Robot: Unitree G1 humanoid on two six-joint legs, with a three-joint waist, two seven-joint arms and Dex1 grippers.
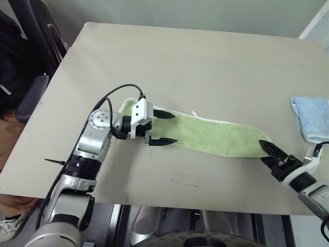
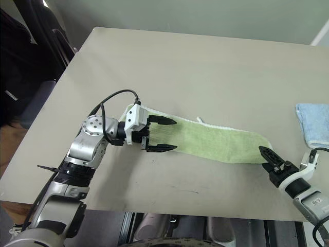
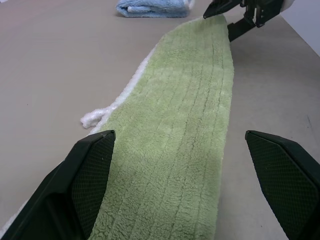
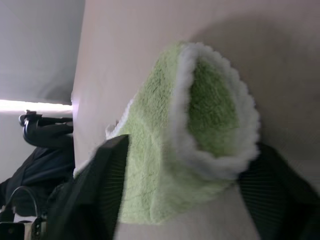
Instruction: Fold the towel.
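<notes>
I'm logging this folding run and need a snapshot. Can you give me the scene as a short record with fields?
surface: tan table
towel: lime-green towel lying as a long narrow strip, white trim along its far edge
towel loop: small white loop at the far edge
left gripper: left gripper open, fingers straddling the strip's left end
right gripper: right gripper at the strip's right end, fingers either side of the curled end; grip not clear
other item: folded blue towel at the table's right edge
</notes>
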